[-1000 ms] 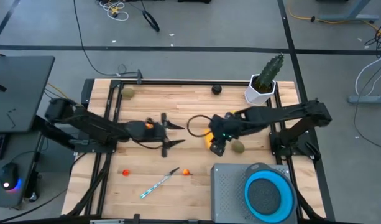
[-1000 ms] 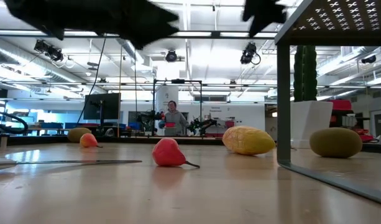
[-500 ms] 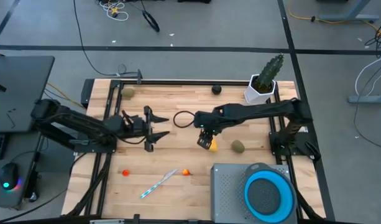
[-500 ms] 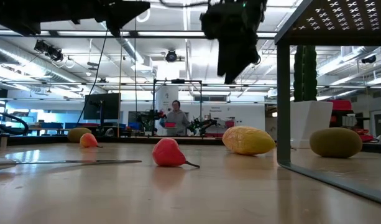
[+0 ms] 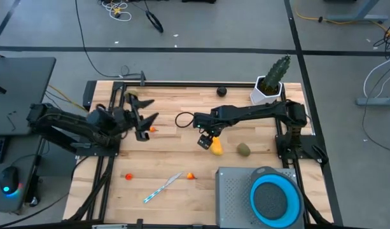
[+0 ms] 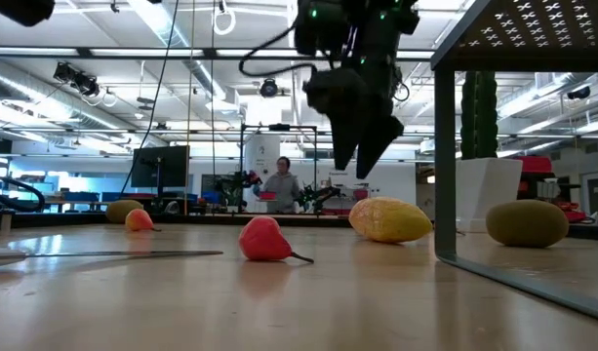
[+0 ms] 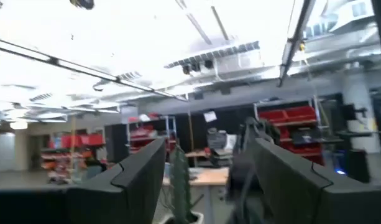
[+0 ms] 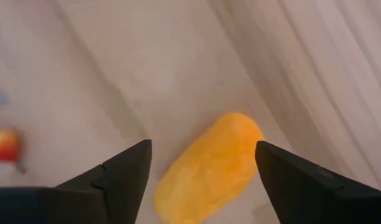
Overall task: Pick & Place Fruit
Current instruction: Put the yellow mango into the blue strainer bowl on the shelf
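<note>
Your right pincer hangs above the bench with its jaws spread and nothing between them. The yellow fruit lies on the wood just beside it, toward four o'clock in the high view; the right wrist view shows that fruit lying slantwise below the gap, clear of both fingers.

To take it well, I'd say bring the pincer straight over the fruit's middle, turn the wrist so the jaws close across its narrow width, then come down until the tips nearly meet the wood before you shut.

The olive-brown fruit sits near at three o'clock of the yellow one, apart from it. The grey perforated stand with the blue bowl rises at five o'clock, so keep the elbow high on that side. Open wood lies toward nine and twelve.

Your left pincer waits open, raised at the bench's nine o'clock side, beside a small orange fruit.
</note>
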`<state>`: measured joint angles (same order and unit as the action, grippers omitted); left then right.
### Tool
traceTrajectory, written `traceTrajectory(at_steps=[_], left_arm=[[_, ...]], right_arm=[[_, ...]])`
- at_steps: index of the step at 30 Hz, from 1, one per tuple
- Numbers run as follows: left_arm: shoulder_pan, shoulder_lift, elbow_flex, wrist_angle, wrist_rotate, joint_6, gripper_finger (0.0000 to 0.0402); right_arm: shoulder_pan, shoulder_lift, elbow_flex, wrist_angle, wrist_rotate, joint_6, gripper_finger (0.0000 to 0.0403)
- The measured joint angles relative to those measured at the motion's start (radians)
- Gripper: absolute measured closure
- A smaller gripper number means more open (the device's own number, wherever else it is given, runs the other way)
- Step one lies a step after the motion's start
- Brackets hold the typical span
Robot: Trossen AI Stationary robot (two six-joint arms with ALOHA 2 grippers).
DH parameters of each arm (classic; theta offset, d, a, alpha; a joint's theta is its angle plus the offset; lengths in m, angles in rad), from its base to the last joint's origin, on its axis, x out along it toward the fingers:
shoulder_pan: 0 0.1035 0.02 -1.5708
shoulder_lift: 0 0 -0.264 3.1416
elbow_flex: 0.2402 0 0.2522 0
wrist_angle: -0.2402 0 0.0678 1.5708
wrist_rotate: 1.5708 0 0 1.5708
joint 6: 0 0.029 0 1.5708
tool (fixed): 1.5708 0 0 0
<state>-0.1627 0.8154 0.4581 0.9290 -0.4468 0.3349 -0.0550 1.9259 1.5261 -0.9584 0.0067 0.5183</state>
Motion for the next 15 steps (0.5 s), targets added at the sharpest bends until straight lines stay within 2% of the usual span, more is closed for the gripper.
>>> traceTrajectory(at_steps=[7, 15], left_arm=[[0.000, -0.099, 0.020, -0.128, -0.006, 0.044, 0.0154], [0.000, -0.113, 0.019, -0.206, -0.006, 0.035, 0.0154]], right_arm=[[-0.009, 0.068, 0.000, -0.005, -0.001, 0.064, 0.0105], [-0.010, 0.083, 0.000, -0.041, 0.038, 0.103, 0.0105]])
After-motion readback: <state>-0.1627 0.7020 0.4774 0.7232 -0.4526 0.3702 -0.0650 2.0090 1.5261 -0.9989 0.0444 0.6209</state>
